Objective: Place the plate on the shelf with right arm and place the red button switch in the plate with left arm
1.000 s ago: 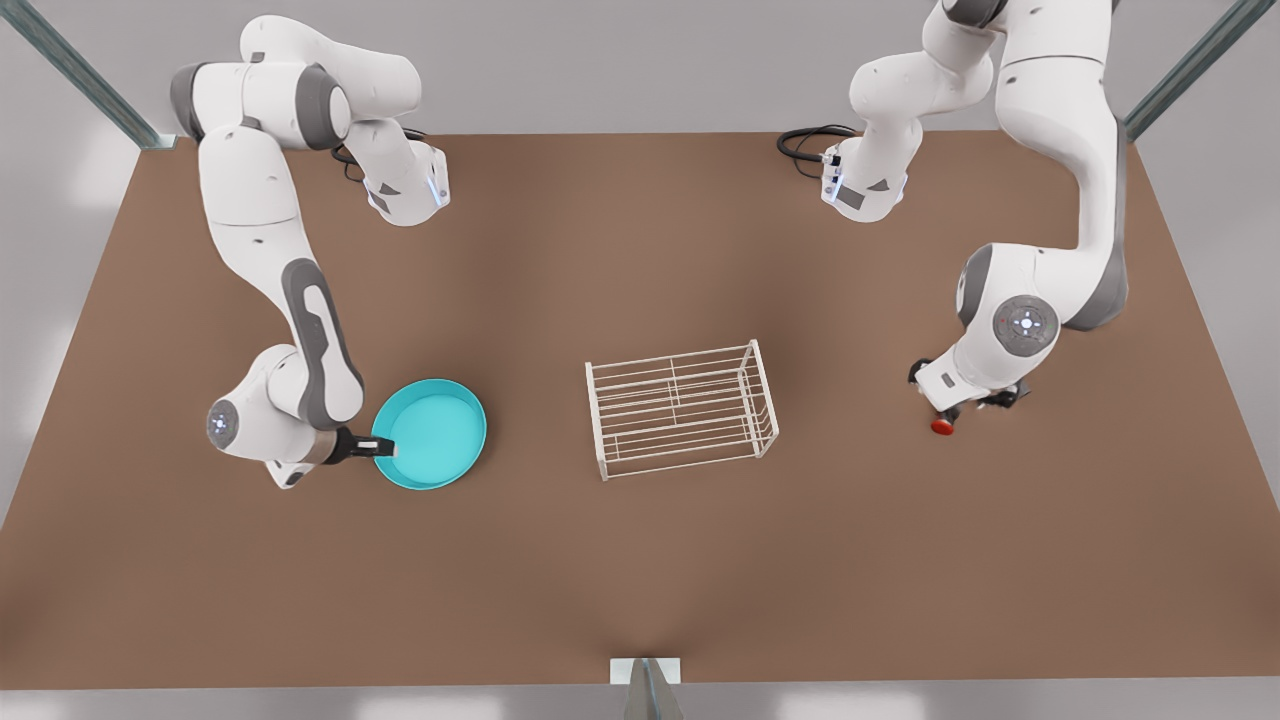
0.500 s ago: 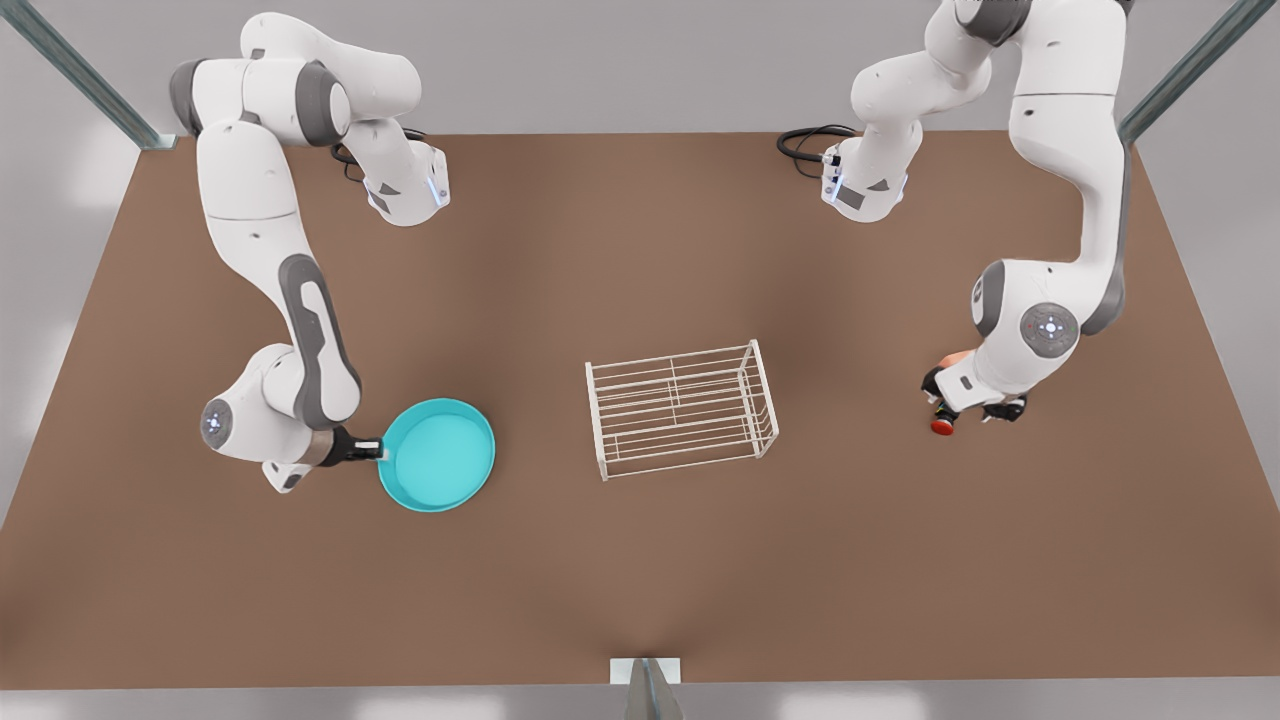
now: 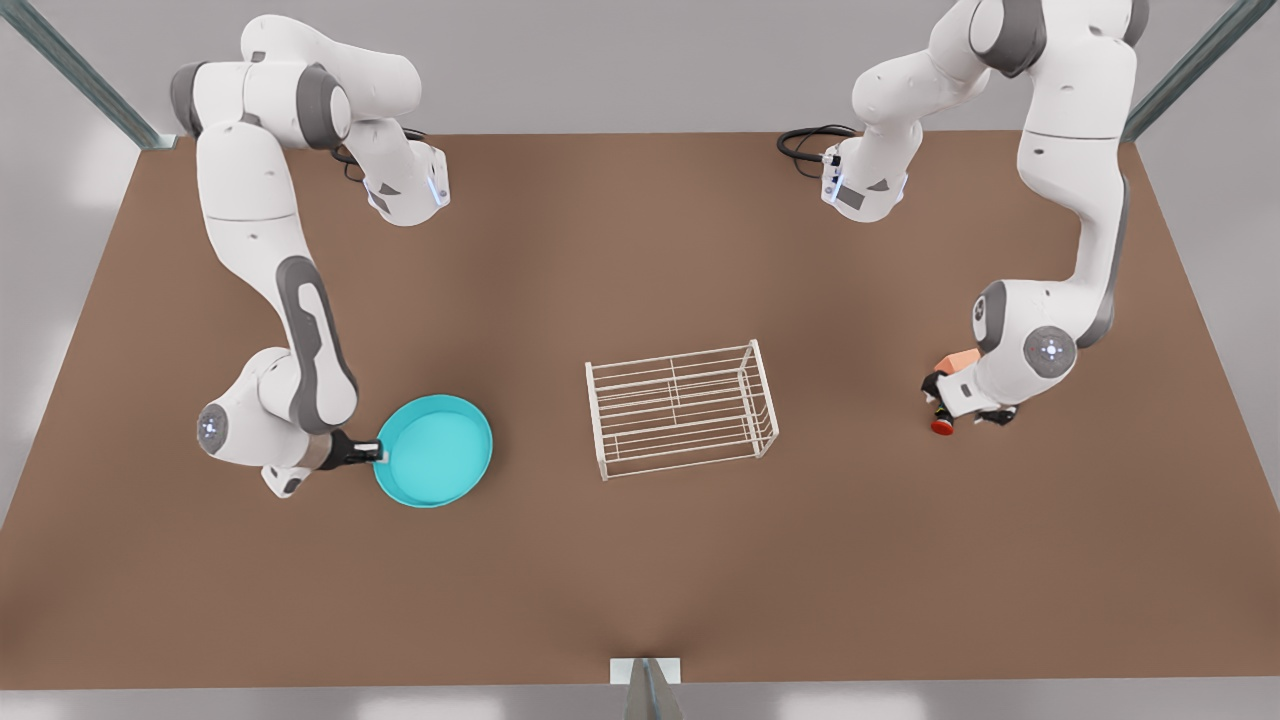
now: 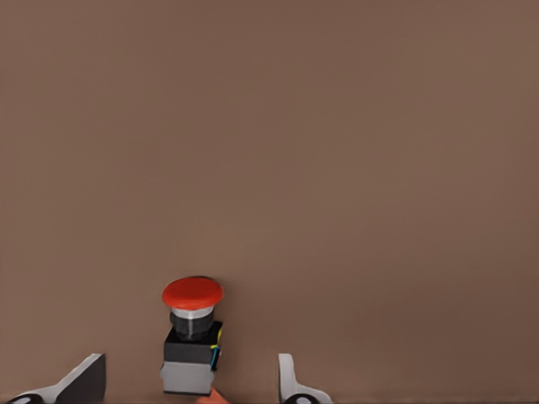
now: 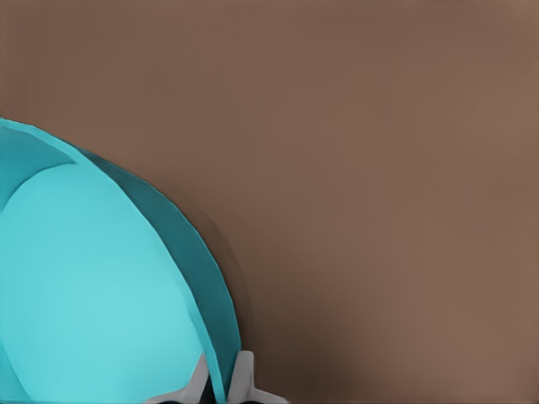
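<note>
A: What has changed?

B: The right gripper point(image 3: 368, 452), clamped on the plate's point(image 3: 436, 450) rim, has lifted it slightly but not yet carried it toward the shelf point(image 3: 682, 408), still well apart.

A: And the button?

B: The left gripper point(image 4: 192, 380) has sunk around the red button point(image 4: 193, 295) on the table point(image 3: 640, 560), fingers apart; a grasp looks close.

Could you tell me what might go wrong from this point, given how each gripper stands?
1. The right gripper pinches the plate only at its rim, so the wide dish might tilt or slip on the way to the shelf.
2. The left gripper is open around the red button switch; an orange cube sits close by and could be nudged.
</note>
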You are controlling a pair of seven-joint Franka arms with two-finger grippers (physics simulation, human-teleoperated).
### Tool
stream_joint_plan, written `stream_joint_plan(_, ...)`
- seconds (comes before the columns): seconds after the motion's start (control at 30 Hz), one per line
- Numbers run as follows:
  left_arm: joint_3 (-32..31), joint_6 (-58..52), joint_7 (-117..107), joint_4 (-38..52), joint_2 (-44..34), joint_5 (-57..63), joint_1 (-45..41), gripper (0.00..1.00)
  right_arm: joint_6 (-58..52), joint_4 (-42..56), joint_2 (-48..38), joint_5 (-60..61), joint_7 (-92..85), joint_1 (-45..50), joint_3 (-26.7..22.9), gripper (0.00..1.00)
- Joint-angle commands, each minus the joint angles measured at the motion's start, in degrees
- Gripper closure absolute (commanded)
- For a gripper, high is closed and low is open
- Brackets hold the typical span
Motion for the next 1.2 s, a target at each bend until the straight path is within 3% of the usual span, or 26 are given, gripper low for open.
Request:
stream_joint_plan(0.0,0.0,3.2,4.2,-0.5,0.0,0.1,0.1,0.00,-4.3,0.8,-0.3,-0.2,0.0,-0.2,-0.1,0.78)
stream_joint_plan(0.37,0.1,8.4,7.3,-2.7,3.3,0.3,1.5,0.00,-22.7,13.5,-2.7,-4.0,11.9,0.5,-0.7,0.78)
stream_joint_plan(0.73,1.8,12.3,5.8,-4.2,4.4,6.6,1.9,0.00,-31.5,21.3,-5.5,-5.1,33.0,9.2,-0.4,0.77)
stream_joint_plan(1.17,2.1,14.2,3.7,-4.1,6.6,6.6,2.0,0.00,-28.4,30.6,-2.3,-6.8,70.8,26.1,-0.5,0.77)
